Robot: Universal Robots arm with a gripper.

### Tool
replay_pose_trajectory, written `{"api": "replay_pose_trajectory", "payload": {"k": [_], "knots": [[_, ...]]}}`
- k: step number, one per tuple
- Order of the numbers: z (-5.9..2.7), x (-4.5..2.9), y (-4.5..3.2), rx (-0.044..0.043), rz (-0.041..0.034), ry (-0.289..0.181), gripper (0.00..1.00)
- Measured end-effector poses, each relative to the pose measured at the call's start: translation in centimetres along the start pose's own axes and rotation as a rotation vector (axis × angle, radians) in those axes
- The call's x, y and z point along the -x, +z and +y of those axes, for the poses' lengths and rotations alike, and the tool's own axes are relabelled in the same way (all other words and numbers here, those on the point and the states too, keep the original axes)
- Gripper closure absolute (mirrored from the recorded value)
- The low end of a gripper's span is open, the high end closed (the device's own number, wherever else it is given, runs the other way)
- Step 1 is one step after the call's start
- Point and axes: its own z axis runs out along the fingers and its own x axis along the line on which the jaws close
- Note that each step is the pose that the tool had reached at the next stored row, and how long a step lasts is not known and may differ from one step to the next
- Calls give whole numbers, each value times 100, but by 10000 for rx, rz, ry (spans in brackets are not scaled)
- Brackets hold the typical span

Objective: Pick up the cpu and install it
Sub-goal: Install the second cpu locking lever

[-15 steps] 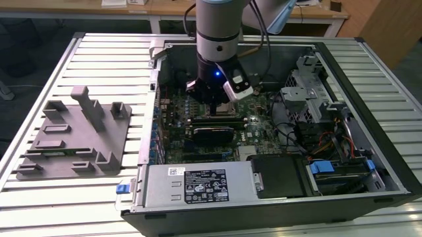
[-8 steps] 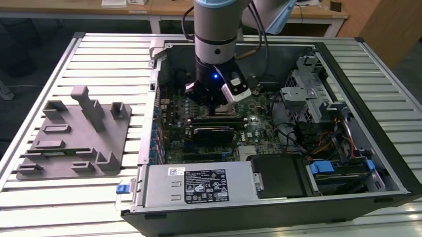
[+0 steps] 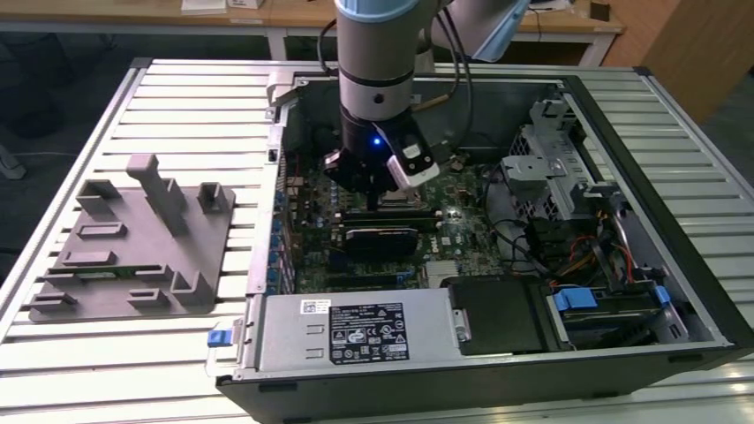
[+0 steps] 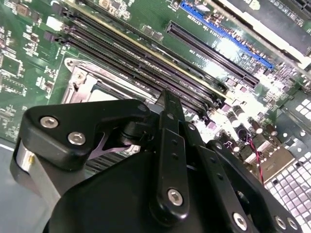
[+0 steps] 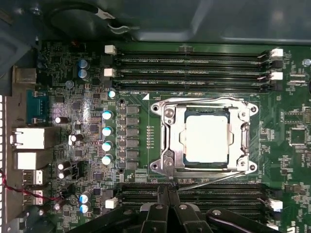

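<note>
One cpu point(image 5: 206, 139) sits in its socket point(image 5: 167, 145) — gripper point(image 5: 168, 193) just beside.

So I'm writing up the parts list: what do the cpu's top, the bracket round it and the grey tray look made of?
The cpu: top looks like bare metal, pale and shiny, glaring under the light. The bracket: silvery metal with bright edges and screw heads. The grey tray: probably plastic, dull, even grey, with no glints.

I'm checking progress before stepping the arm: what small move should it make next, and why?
Probably a short, straight lift away from the board. The cpu already lies flat inside the socket frame, and the gripper hangs beside it over the memory slots, apart from the chip.
</note>
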Motion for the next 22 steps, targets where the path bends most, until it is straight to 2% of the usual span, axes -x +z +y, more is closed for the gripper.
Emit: {"api": "replay_pose_trajectory", "payload": {"k": [4, 8, 11, 15, 22], "knots": [[-9, -10, 38, 65, 0, -5, 89], [-20, -24, 70, 210, 0, -13, 89], [-34, -31, 88, 383, 0, -24, 89], [-62, -39, 100, 723, 0, -34, 89], [-110, -60, 137, 837, 1, -36, 89]]}}
